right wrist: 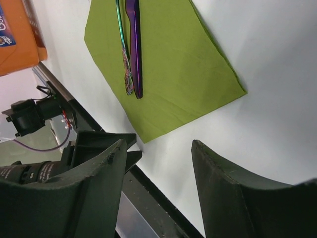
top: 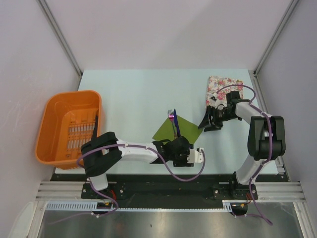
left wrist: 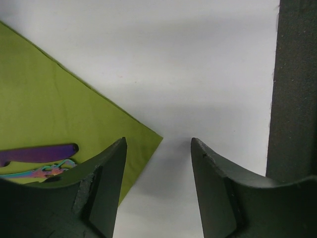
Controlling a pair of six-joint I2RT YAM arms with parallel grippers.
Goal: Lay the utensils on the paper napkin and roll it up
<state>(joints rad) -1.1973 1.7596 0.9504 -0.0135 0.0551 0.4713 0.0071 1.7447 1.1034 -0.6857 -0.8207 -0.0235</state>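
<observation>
Green paper napkin [left wrist: 59, 109] beside left end effector [left wrist: 158, 140]

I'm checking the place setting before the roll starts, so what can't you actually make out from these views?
- Left wrist: the utensils show only handle ends; the left edge and left claw cut off the rest.
- Right wrist: their heads run off the top edge.
- Top view: the left claw covers the napkin's near corner.
- Top view: the basket's contents are too small to identify.
</observation>
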